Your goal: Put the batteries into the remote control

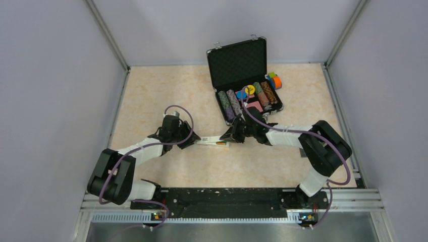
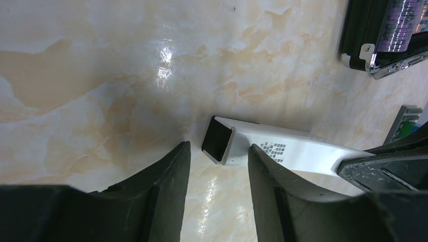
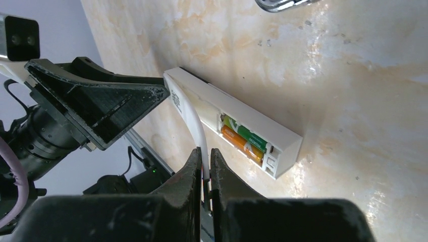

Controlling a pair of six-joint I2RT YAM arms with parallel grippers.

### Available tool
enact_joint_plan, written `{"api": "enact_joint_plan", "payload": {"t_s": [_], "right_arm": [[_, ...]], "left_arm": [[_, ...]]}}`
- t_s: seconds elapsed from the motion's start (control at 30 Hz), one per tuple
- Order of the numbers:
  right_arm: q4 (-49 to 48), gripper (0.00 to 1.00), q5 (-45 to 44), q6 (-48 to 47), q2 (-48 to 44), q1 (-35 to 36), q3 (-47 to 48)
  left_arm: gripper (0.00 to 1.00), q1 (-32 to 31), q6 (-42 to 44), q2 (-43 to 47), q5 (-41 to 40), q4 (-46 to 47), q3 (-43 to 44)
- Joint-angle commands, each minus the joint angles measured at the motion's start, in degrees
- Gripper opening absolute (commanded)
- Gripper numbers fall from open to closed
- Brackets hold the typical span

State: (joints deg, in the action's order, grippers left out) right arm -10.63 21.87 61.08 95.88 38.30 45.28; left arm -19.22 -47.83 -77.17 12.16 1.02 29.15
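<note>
Look for the remote control (image 1: 214,141) lying flat near the middle of the worktop (image 1: 151,101), long axis running 9 to 3 o'clock, with a black case (image 1: 237,63) well apart toward 1 o'clock. Note, in the right wrist view, the green battery (image 3: 248,135) and the orange battery (image 3: 239,143) seated side by side, touching, in the open compartment near one end.

Find the left hand (image 2: 218,148) at the 9 o'clock end, fingers (image 2: 166,181) apart on either side of the dark square end face; contact with the sides not discernible. Find the right hand (image 3: 205,154) on the 3 o'clock side, pinched together on a thin white cover (image 3: 194,121) bowed in an arc from the body's far end to the fingertips.

Judging by looks:
- **Body:** treat as light, stiff, hollow plastic, smooth and likely to skid on the glossy worktop. Brace across the narrow sides at the 9 o'clock end rather than pressing from above.
- **Cover:** treat as thin and springy, probably easy to crease or snap at its tabs. Hold by the free edge, flex gently, and lower flat over the cells.
- **Cells:** expect small, hard and ready to roll or pop out if tipped. Keep the compartment facing up.
</note>
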Motion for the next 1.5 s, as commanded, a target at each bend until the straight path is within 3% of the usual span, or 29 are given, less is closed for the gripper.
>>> {"api": "enact_joint_plan", "payload": {"t_s": [0.0, 0.47, 0.77, 1.47], "right_arm": [[3.8, 0.0, -4.4, -1.3, -0.9, 0.6, -2.1], [5.0, 0.0, -5.1, 0.2, 0.9, 0.9, -2.0], [6.5, 0.0, -6.0, 0.6, 1.1, 0.9, -2.1], [9.8, 0.27, -6.3, 0.0, 0.4, 0.9, 0.0]], "left_arm": [[0.51, 0.2, 1.3, -0.3, 0.1, 2.2, 1.1], [0.51, 0.2, 1.6, -1.9, 0.1, 1.3, 1.9], [0.45, 0.1, 4.0, -5.3, 1.0, -3.5, 3.5], [0.4, 0.1, 7.7, -7.8, -0.2, -5.5, 1.7]]}}
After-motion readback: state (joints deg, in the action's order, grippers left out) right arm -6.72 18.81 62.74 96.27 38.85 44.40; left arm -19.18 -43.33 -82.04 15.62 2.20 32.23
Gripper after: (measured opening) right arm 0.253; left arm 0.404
